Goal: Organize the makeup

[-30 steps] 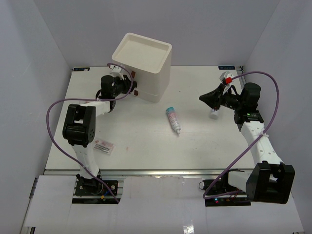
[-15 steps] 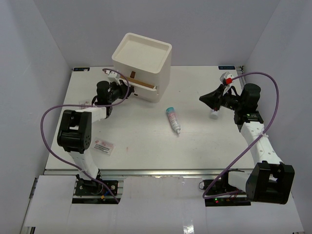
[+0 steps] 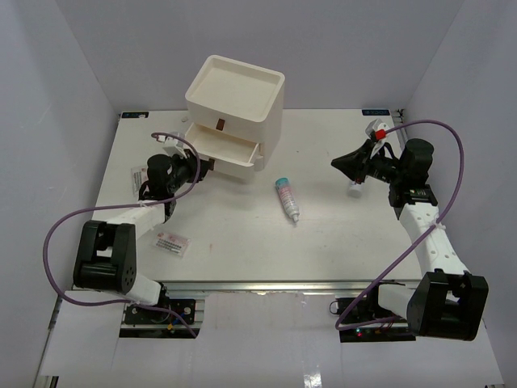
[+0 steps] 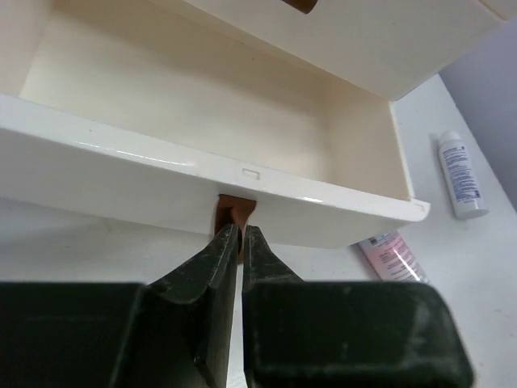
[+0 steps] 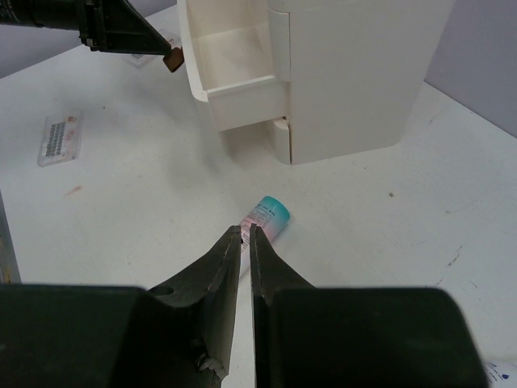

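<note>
Brown drawer tab half hidden, pinched by left claw; right claw closed, empty, masking tube.

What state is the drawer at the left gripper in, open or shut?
Open: the drawer stands pulled out of the chest, visible inside bare, the left gripper shut on its brown tab.

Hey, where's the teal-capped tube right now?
In the top view, the teal-capped tube lies near the middle of the table, just right of the pulled-out drawer of the cream chest.
</note>
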Action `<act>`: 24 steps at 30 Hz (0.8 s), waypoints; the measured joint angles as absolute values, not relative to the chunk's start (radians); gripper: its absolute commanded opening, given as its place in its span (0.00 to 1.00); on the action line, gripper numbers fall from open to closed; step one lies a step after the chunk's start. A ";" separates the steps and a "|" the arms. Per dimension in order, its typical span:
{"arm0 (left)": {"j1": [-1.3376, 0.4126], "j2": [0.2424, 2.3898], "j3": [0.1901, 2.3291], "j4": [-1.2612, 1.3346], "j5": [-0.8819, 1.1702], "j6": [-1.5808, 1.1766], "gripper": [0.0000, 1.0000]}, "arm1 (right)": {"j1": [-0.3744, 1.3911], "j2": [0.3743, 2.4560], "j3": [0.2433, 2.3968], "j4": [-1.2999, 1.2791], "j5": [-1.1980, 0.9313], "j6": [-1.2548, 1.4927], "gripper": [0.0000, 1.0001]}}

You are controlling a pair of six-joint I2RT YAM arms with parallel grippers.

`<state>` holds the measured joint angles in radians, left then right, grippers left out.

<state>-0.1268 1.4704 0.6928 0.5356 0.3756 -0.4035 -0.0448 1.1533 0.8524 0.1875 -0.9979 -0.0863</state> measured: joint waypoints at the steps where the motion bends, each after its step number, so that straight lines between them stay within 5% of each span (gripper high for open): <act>1: -0.127 1.458 0.691 0.529 0.374 -0.412 0.44 | -0.045 1.153 0.852 0.187 -0.998 -0.087 0.15; 5: -0.127 1.427 0.688 0.504 0.371 -0.439 0.75 | -0.045 1.152 0.852 0.187 -0.997 -0.089 0.16; 8: -0.128 1.411 0.687 0.475 0.364 -0.452 0.86 | -0.045 1.152 0.852 0.187 -0.997 -0.093 0.17; 16: -0.128 1.269 0.670 0.407 0.350 -0.465 0.98 | -0.045 1.153 0.852 0.184 -0.998 -0.099 0.21; 24: -0.127 0.975 0.664 0.261 0.370 -0.479 0.98 | 0.036 1.166 0.861 0.091 -0.964 -0.164 0.35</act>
<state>-0.1272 0.9747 0.6639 0.2612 0.3703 -0.4794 0.0358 1.1661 0.8610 0.0905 -0.9643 -0.1642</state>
